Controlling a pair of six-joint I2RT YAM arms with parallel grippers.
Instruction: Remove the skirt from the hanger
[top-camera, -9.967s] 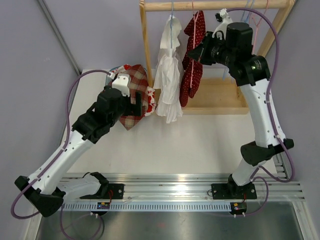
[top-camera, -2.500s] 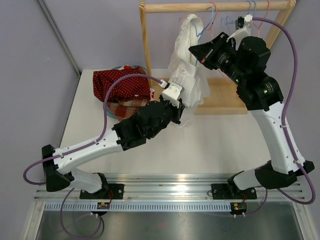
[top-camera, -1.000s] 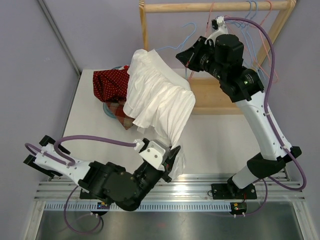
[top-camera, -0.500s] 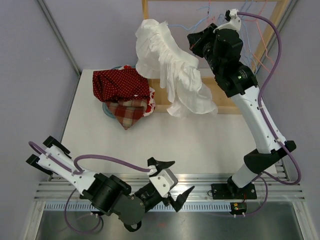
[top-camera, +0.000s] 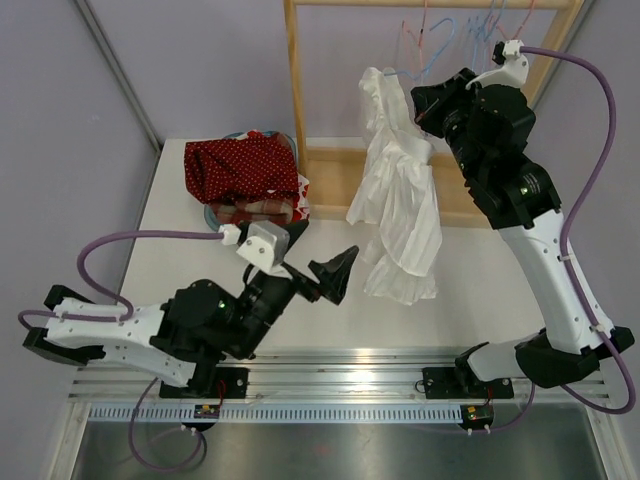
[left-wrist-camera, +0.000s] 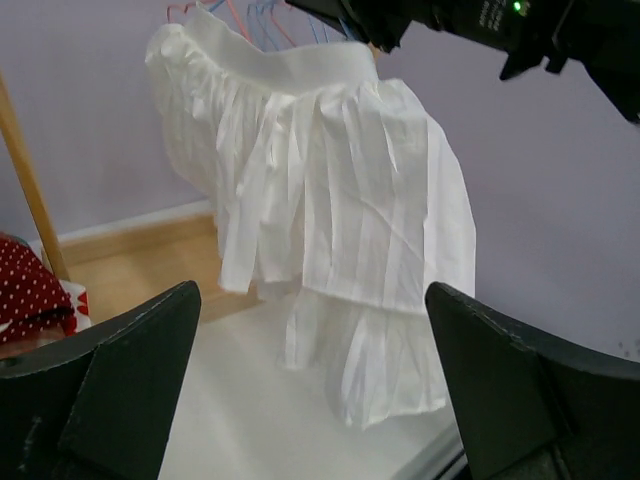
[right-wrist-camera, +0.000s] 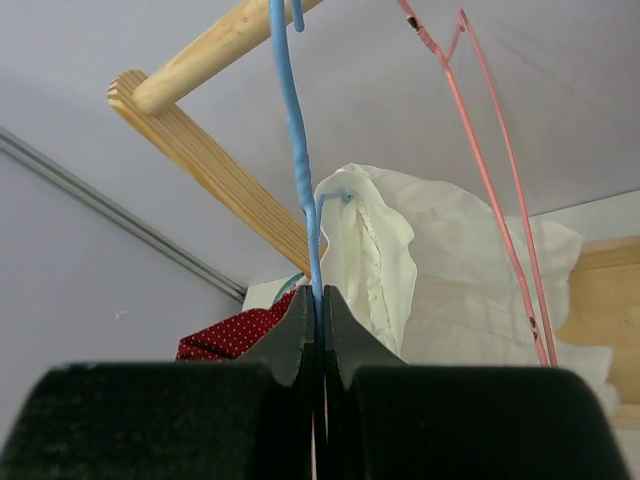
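We log a white flat worktop (top-camera: 420, 325), with a ribbed metal rail (top-camera: 350, 365) along its near edge. Far left, a red white-dotted cloth garment (top-camera: 240, 170) lies bunched on a red-and-cream plaid cloth (top-camera: 250, 210). A light wooden rack base (top-camera: 335, 190) stands at the far side. The hem of a white pleated skirt (top-camera: 400, 270) hangs over the worktop; we can't tell if it touches.
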